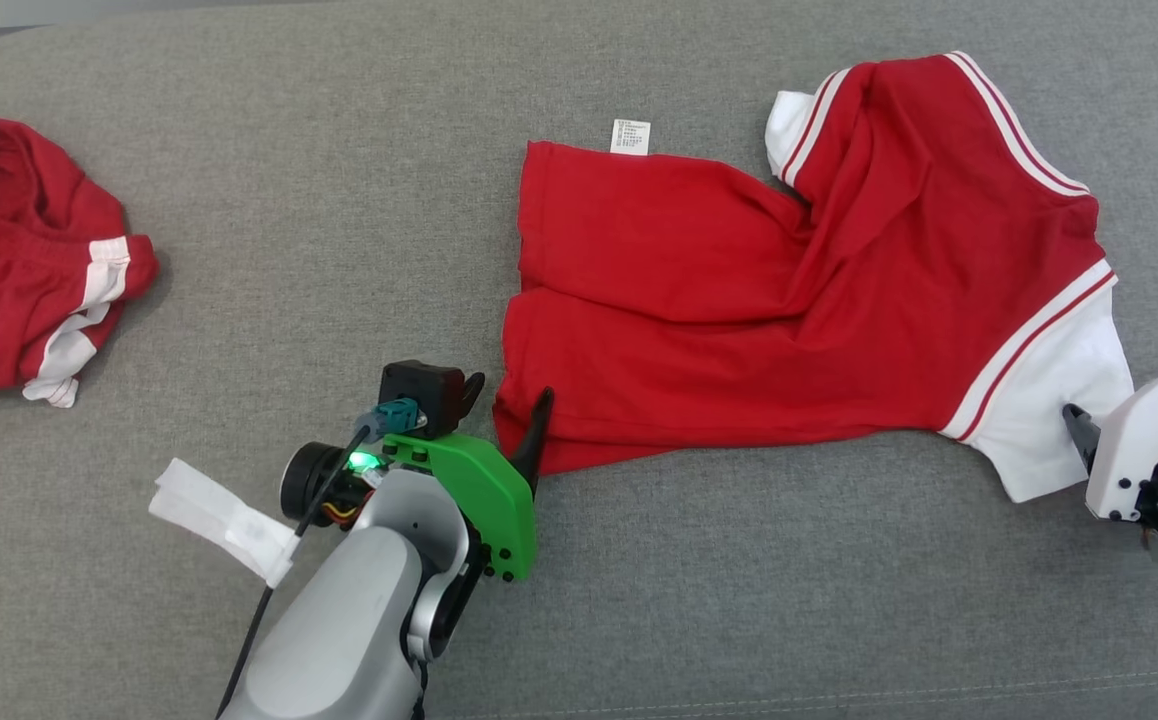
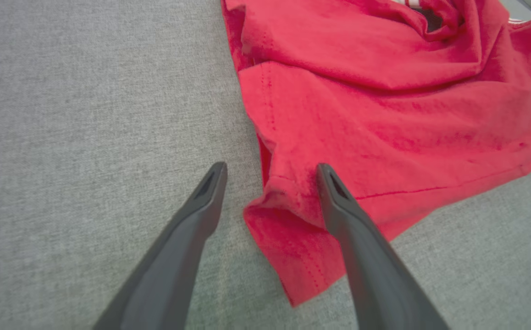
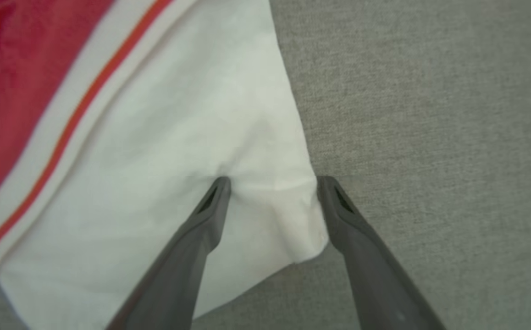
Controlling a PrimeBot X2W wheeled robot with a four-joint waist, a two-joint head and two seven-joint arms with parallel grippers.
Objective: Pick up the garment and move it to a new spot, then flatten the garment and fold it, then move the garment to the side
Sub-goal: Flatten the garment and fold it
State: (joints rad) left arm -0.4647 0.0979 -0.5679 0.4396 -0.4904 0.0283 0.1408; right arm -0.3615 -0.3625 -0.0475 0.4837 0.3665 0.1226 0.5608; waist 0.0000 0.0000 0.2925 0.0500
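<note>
The garment (image 1: 739, 290), a red T-shirt with white, red-striped sleeves, lies spread and wrinkled on the grey cushion (image 1: 339, 200). My left gripper (image 1: 509, 410) is at its lower left hem corner. In the left wrist view that gripper (image 2: 271, 170) is open, with one finger on the grey fabric, the other on the red cloth, and the hem corner (image 2: 288, 243) between them. My right gripper (image 1: 1084, 435) is at the lower white sleeve (image 1: 1049, 420). In the right wrist view it (image 3: 273, 183) is open and its fingers straddle the sleeve's edge (image 3: 274, 215), tips pressing down into the cloth.
A second red garment with white stripes (image 1: 29, 260) lies bunched at the far left. A white care tag (image 1: 630, 137) sticks out from the shirt's far edge. A white paper label (image 1: 219, 520) hangs on my left arm's cable. Bare grey cushion lies between the two garments.
</note>
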